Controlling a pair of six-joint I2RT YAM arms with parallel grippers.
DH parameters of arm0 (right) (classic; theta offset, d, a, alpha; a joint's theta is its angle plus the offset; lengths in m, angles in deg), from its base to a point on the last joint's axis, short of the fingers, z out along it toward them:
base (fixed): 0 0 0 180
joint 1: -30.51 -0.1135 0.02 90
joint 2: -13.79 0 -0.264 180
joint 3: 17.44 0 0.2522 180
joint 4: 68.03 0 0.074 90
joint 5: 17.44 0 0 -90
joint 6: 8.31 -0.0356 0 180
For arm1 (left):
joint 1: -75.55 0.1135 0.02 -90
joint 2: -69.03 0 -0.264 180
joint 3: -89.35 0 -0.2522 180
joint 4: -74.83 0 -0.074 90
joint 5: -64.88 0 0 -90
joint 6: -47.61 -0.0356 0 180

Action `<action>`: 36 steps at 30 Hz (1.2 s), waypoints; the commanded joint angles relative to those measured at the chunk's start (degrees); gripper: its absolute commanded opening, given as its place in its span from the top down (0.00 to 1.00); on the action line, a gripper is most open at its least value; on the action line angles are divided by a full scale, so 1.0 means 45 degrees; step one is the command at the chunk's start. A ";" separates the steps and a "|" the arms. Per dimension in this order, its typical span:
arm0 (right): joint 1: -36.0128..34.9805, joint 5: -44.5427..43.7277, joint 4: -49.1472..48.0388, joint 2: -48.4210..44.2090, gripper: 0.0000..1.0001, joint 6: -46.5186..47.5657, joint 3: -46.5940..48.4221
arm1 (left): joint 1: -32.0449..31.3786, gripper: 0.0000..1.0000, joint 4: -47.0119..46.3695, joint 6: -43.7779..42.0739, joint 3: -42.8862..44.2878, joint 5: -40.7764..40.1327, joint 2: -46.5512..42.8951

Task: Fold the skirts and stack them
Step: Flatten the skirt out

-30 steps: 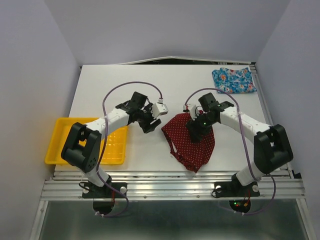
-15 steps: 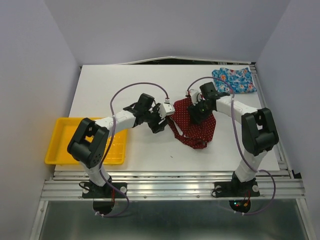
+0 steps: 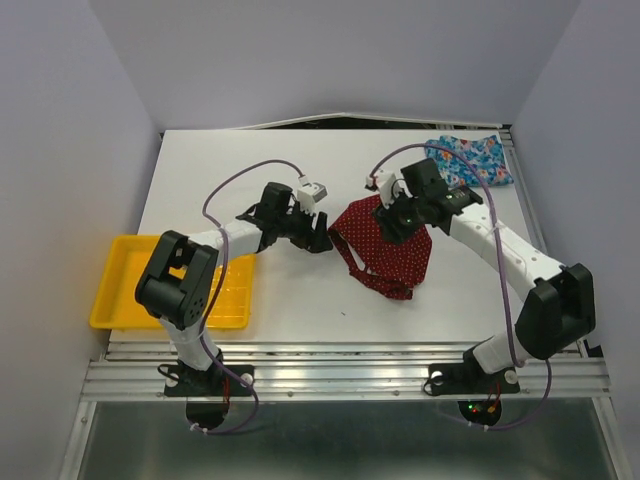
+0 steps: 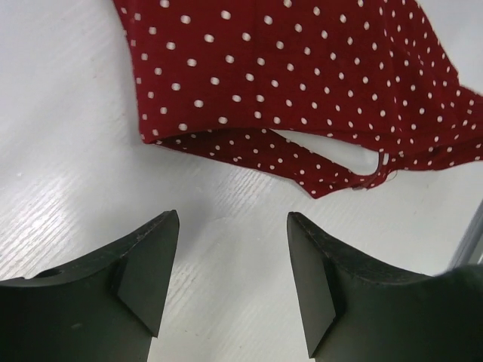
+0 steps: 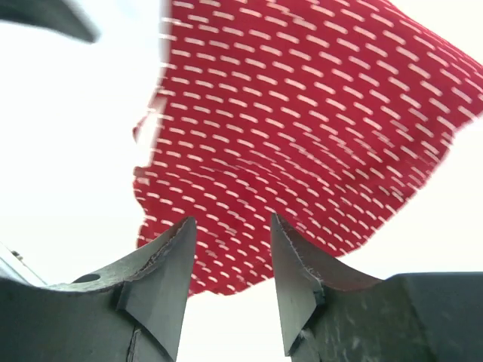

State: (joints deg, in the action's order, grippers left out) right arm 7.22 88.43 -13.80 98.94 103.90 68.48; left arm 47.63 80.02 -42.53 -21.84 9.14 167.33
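Left fingers (image 4: pixel 155 249) apart, red skirt (image 3: pixel 395 255) tapering toward near edge

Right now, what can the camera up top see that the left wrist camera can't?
Only the top view shows the blue flowery skirt at the far right corner, the yellow tray, and the right end effector over the red dotted skirt. Only the left wrist view shows, up close, the skirt's folded edge and the left end effector open with bare table between its fingers. Both show the red dotted skirt on the white table.
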 commanded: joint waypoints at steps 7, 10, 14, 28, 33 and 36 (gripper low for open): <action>-0.3298 -0.2626 -0.0243 0.0550 0.51 -0.0523 -0.1445 | 0.0950 0.29 -0.0692 0.2200 -0.0417 0.0883 -0.0459; -0.3593 -0.3059 -0.0127 0.0863 0.52 -0.0484 -0.1504 | 0.0951 0.29 -0.0652 0.2122 -0.0338 0.0766 -0.0283; -0.3751 -0.3490 0.0030 0.1001 0.52 -0.0445 -0.1836 | 0.0971 0.29 -0.0672 0.2063 -0.0162 0.0648 -0.0068; -0.3751 -0.4621 -0.0126 0.0903 0.63 -0.0308 -0.2696 | 0.0951 0.29 -0.0964 0.1751 0.1008 0.0355 0.1376; -0.3751 -0.5051 -0.0398 0.0903 0.83 -0.0367 -0.2637 | 0.0854 0.29 -0.1335 0.1964 0.1731 0.0511 0.2294; -0.3751 -0.5598 -0.0711 0.0884 0.99 -0.0678 -0.2462 | 0.0737 0.29 -0.1705 0.2647 0.2083 0.0609 0.3172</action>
State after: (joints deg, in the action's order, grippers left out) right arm -9.31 66.66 -13.93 103.53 102.27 56.48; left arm 51.71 75.91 -33.18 -15.37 10.71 178.58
